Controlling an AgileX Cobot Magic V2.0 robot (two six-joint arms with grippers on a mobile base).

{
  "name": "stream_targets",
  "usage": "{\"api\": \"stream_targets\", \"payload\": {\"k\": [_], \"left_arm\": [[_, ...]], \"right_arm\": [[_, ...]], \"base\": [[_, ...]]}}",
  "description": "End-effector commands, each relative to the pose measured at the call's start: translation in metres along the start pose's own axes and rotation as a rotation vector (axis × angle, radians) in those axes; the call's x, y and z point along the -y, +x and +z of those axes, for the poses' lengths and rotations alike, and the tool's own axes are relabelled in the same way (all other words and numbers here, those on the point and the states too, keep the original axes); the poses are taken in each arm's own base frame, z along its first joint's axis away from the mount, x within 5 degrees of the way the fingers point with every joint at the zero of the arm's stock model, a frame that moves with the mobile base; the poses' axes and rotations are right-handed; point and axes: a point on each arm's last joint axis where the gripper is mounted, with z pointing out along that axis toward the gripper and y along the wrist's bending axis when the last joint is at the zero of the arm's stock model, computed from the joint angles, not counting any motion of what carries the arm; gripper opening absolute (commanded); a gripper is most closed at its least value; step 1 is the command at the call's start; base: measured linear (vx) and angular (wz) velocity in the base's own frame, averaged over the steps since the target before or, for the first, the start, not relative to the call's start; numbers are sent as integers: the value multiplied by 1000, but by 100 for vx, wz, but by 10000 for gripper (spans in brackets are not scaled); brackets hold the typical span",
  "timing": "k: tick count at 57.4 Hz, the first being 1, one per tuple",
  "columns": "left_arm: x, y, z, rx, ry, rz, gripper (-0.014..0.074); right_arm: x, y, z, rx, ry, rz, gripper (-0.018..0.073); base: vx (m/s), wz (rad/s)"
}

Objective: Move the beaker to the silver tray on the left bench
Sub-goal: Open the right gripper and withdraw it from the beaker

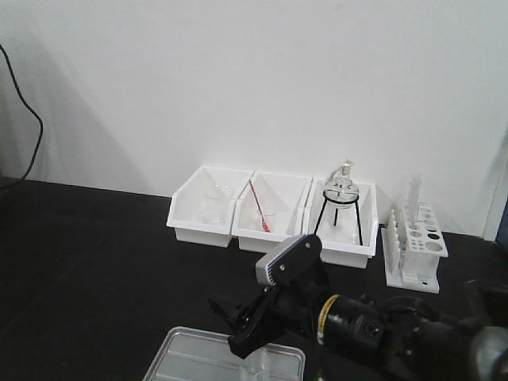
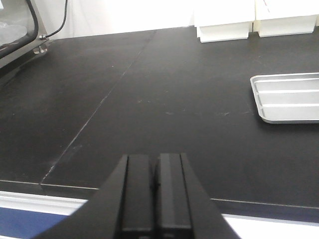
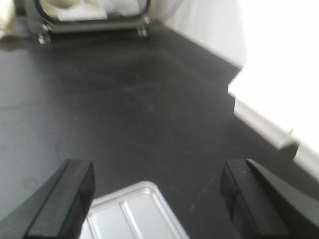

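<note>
A small clear beaker (image 1: 255,367) appears to stand in the silver tray (image 1: 186,357) at the worktop's (image 1: 95,262) front edge. The right gripper (image 3: 157,199) hangs wide open and empty above it; the left gripper (image 2: 154,194) is closed and empty. The delivery looks essentially done.

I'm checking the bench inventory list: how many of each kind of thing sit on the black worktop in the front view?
White bins: 3
Silver tray: 1
White tube rack: 1
Flask on black tripod: 1
Clear glass vessels in the bins and tray, one of them the beaker: 3
Total: 9
</note>
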Motion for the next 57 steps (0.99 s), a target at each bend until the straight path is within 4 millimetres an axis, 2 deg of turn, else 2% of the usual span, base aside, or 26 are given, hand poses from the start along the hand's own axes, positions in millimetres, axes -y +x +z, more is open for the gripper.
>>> {"api": "stream_targets", "payload": {"k": [1,5,9,17,27,40,57], "left_arm": [[1,1,1,70,3,-11,-6],[1,1,1,70,3,-11,-6],[1,1,1,70,3,-11,-6],[1,1,1,70,3,-11,-6],[1,1,1,70,3,-11,-6],[1,1,1,70,3,-11,-6],[1,1,1,70,3,-11,-6]], "right_arm": [[-4,-61,-37,113,-7,-64,545],[-12,-76,-62,129,-24,-92,517],[-25,-82,-87,164,-63,-95,485],[-44,-70,-133,173,-56,-49,421],[-60,-62,-170,206,-54,-68,367],[-71,-56,-194,238,-50,-88,309],[-67,-54,-194,219,-3,-85,231]], "base": [[0,0],[0,0],[0,0],[0,0],[0,0],[0,0],[0,0]]}}
